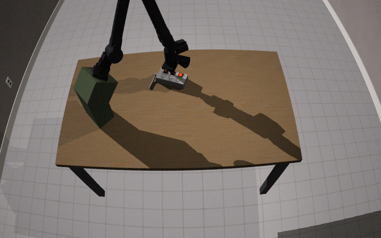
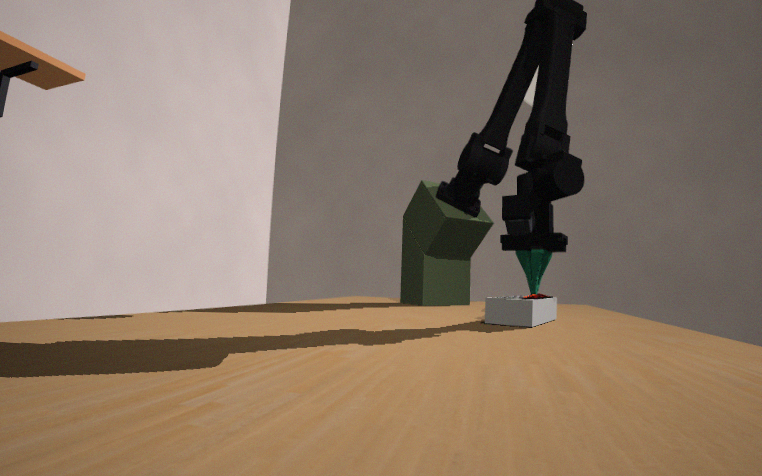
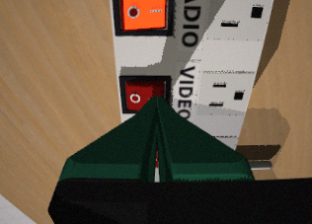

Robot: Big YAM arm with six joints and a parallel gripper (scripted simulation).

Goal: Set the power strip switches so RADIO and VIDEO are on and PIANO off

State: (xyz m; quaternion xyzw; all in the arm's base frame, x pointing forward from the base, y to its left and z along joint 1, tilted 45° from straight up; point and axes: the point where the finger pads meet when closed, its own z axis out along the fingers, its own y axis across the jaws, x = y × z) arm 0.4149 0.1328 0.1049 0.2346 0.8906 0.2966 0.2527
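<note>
The grey power strip lies flat on the table, right way up; it also shows in the side view and the wrist view. The RADIO switch glows bright orange-red. The VIDEO switch is darker red, and its near edge is under my fingertips. My gripper is shut with nothing between the green fingers; its tip points straight down at the VIDEO switch. I cannot tell whether the tip touches the switch. The PIANO switch is hidden behind the gripper in the wrist view.
The arm's green base block stands at the table's left. The strip's short grey cable stub sticks out at its left end. A wall shelf hangs far off at the upper left.
</note>
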